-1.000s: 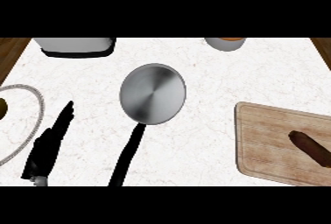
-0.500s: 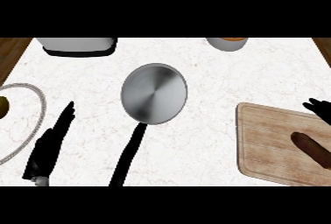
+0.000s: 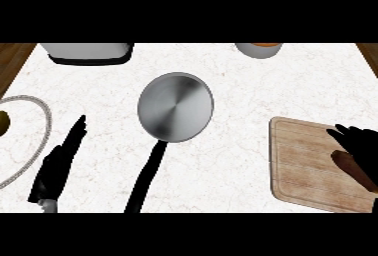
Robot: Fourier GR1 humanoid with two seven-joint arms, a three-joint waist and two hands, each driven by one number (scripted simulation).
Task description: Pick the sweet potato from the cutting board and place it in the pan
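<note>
The right robot hand (image 3: 362,145) is coming in from the right edge and is now hanging over the far end of the cutting board (image 3: 306,165). Its fingers (image 3: 341,132) are spread apart and not yet wrapping anything. A second ago this robot hand was out of view, and half a second ago only its fingertips were showing, so it is advancing steadily toward its target. Just below it, the sweet potato (image 3: 353,167) is lying where it was on the board's right side, slanting toward the lower right corner, with its upper end right at the dark palm. Whether they are touching is not clear.

This probably means the approach is ending and the grasp is about to begin. The robot hand will likely need to lower and close round the potato before any lifting.

Further left, the steel pan (image 3: 176,107) is sitting empty on the bench (image 3: 244,85), well apart from the board, its black handle (image 3: 148,172) pointing toward the robot. The left robot hand (image 3: 57,167) is resting at the lower left, fingers straight.
</note>
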